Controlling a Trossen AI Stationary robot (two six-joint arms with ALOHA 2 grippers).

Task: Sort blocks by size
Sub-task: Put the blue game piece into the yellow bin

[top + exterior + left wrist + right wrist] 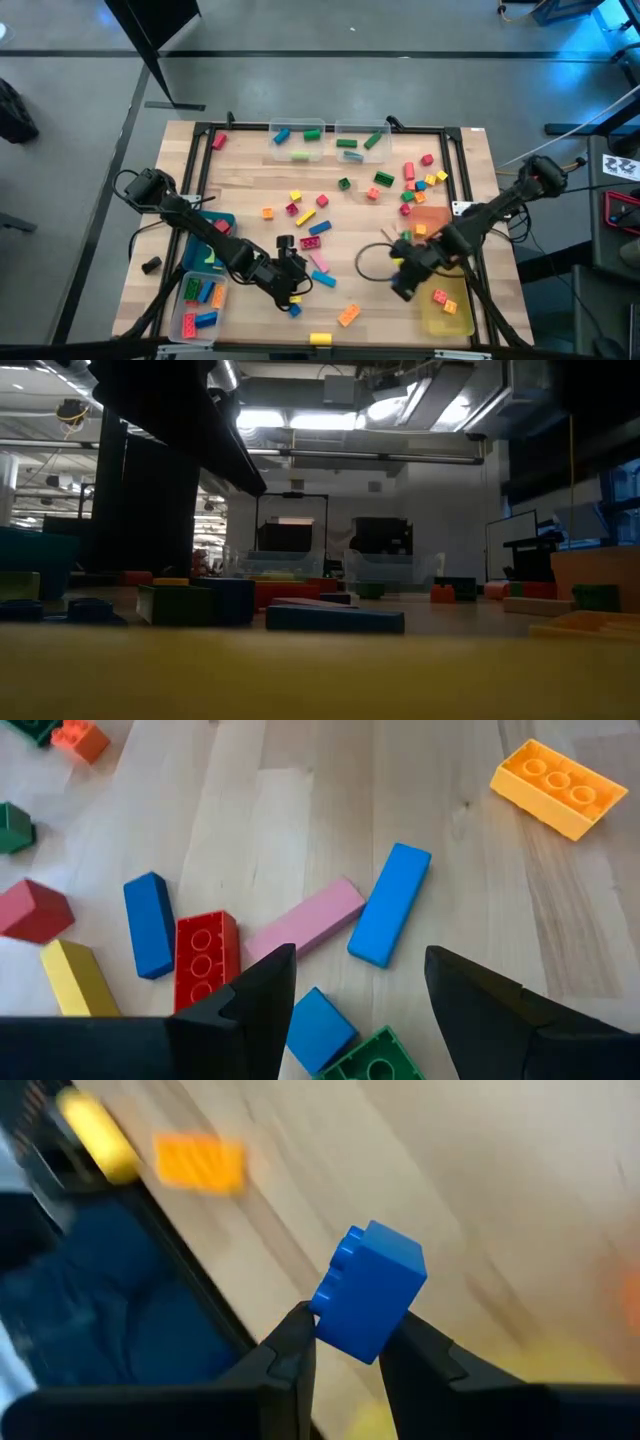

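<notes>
Right end effector (pixel 345 1342) pinching blue block (pixel 370 1290), hidden overhead

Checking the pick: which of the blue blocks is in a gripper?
The small blue cube, pinched between the right gripper's fingers above the table. The long blue bars under the open left gripper lie flat on the wood, untouched.

Two arms (pixel 215 238), three clear bins (pixel 297 141), dozens of blocks (pixel 305 216)
</notes>
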